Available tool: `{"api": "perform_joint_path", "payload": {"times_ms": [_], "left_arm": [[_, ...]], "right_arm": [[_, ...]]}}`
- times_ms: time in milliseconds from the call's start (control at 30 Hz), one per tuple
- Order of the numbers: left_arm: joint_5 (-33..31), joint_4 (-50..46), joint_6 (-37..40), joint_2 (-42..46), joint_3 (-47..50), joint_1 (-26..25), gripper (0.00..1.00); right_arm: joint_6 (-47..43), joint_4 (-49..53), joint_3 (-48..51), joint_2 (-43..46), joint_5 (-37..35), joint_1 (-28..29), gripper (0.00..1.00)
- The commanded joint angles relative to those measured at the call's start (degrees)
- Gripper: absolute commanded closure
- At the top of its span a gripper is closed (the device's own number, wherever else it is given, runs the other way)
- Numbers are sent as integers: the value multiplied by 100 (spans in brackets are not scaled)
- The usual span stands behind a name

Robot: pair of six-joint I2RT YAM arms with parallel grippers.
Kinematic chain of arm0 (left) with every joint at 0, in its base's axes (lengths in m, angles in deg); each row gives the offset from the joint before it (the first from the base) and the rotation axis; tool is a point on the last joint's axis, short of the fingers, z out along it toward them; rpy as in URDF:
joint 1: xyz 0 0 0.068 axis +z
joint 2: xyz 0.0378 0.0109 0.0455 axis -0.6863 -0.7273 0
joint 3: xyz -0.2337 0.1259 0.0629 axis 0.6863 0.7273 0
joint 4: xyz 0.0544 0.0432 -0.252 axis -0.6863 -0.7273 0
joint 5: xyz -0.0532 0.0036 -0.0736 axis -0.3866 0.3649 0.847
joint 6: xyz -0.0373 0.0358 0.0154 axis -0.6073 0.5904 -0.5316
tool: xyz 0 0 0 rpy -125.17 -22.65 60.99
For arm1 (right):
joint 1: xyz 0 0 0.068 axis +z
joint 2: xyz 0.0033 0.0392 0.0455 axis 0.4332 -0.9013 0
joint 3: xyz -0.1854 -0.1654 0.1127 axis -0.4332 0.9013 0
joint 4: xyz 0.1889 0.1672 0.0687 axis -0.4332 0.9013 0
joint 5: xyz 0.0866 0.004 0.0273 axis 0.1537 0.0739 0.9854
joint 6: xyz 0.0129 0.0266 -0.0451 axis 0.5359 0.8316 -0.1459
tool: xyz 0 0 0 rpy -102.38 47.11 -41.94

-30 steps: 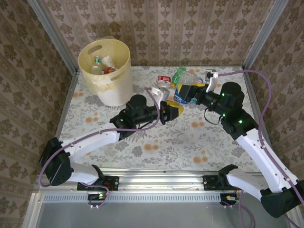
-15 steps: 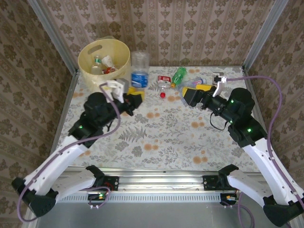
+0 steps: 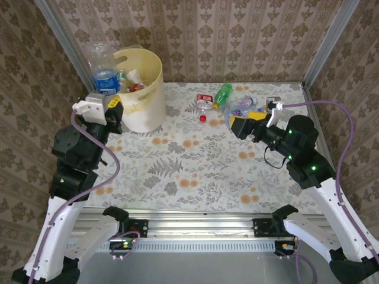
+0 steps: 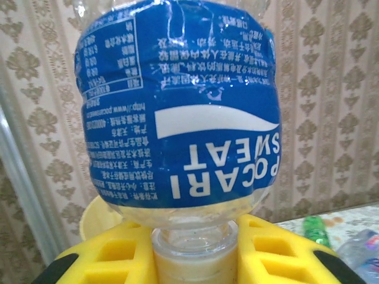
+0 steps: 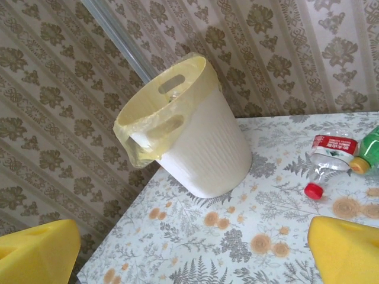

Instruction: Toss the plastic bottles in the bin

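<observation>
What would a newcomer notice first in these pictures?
A blue-labelled bottle, gripped upside down by its neck in the left gripper, poised at the left rim of the pale yellow bin in the far-left corner. Next, loose bottles lying at the far middle of the table, with the right gripper open beside them.

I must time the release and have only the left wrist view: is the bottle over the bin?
Observer: From the top, the bottle, held by the left gripper, overlaps the bin's left rim, not its middle.
Operator: Is the right arm in the way?
Observer: No, the right gripper hangs open over the table's right side.
Operator: How many lie on the table?
Observer: At least three: a red-label bottle, a green bottle, a clear bottle.
</observation>
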Motion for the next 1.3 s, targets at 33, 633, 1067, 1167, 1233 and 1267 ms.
{"api": "perform_joint_path", "payload": {"times_ms": [33,633,1067,1167,1233,1267], "left_arm": [[294,102,197,-198,-262,299,92],[3165,-2783,-1189,-4006,-3311,2474,40],[3196,-2698,-1490,-2987,-3840,2440,0],[3301,-2661,-1528,-2668,-3833,2436,0],[3360,-2646,-1536,-2492,-3783,2438,0],[3389,-2621,-1541,-2404,-3737,2440,0]], "right_arm": [[-209,176,56,142,-159,34,0],[-566,654,71,278,-178,26,0],[-688,907,142,366,-349,11,0],[-632,1003,153,253,-420,-9,0],[-576,1081,128,155,-462,-31,0],[-556,1130,105,88,-478,-46,0]]}}
